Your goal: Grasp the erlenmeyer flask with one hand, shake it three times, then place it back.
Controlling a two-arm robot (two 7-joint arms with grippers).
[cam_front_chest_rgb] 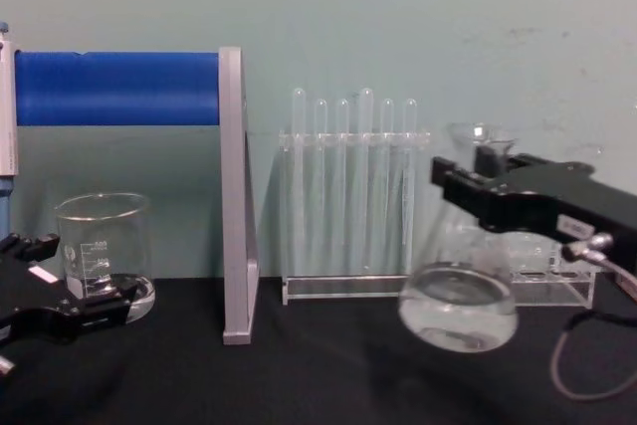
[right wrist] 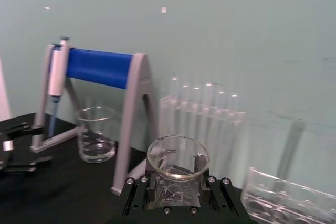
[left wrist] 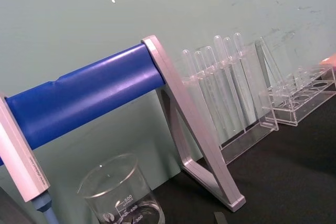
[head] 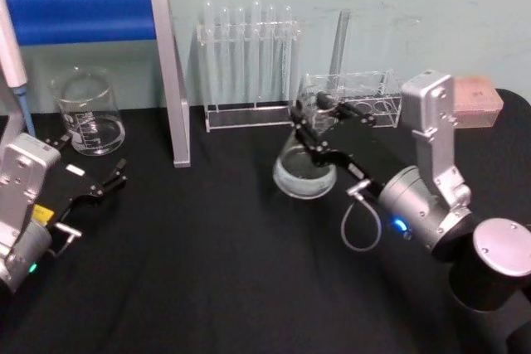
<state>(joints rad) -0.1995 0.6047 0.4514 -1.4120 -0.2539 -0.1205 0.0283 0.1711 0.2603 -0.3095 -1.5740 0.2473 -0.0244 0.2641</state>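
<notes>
Erlenmeyer flask point(cam_front_chest_rgb: 459, 312) sits lower right of centre in chest view, just right of centre in head view, w/ a little clear liquid in its wide base. Right gripper point(head: 310, 118) is clamped on the neck just under the flared rim, jaws closed to neck width. Body looks slightly tilted; can't tell if the base touches the black table point(head: 207, 279). Test-tube rack point(cam_front_chest_rgb: 353, 196) stands behind it, upper centre. Left gripper point(head: 93, 201) is parked at lower left of head view, jaws spread wide, holding nothing, near the beaker point(head: 87, 113). Blue-bar stand point(head: 83, 14) at upper left.
</notes>
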